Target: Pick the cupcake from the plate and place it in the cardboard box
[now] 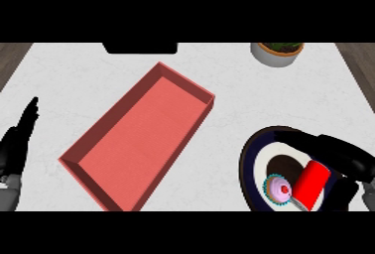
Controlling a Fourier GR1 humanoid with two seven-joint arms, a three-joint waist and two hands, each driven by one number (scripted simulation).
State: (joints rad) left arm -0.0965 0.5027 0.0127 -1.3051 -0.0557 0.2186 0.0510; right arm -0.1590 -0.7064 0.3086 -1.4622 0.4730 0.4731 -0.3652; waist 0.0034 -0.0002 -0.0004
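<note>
- On the plate point(253, 149), toward its near edge, sits the cupcake point(281, 189): pink frosting, a red dot on top, a teal fluted wrapper round it.
- Right hand point(344, 156) arches over the plate's right side, fingers curled above a bright red panel point(311, 184) that stands just beside the cupcake; whether they actually pinch anything cannot be told from this view.
- Handling, as a judgement: the cupcake looks light and soft, with frosting that would smear and a thin wrapper that would crush, so the sides of the wrapper, low down, seem the place to take hold, not the top.
- Left of the plate, and apart from it, lies the red-walled box point(139, 144), long, open-topped, set diagonally; its low walls look easy to clear.
- Beyond the plate, at the counter's point(293, 94) far edge, stands a pale pot with a plant point(278, 52), well off the line from plate to box.
- Far left of the plate, past the box, the left hand point(18, 144) rests by the edge, fingers straight and up, holding nothing.
- Nothing stands between plate and box; the red panel crowding the cupcake is the likeliest nuisance.
</note>
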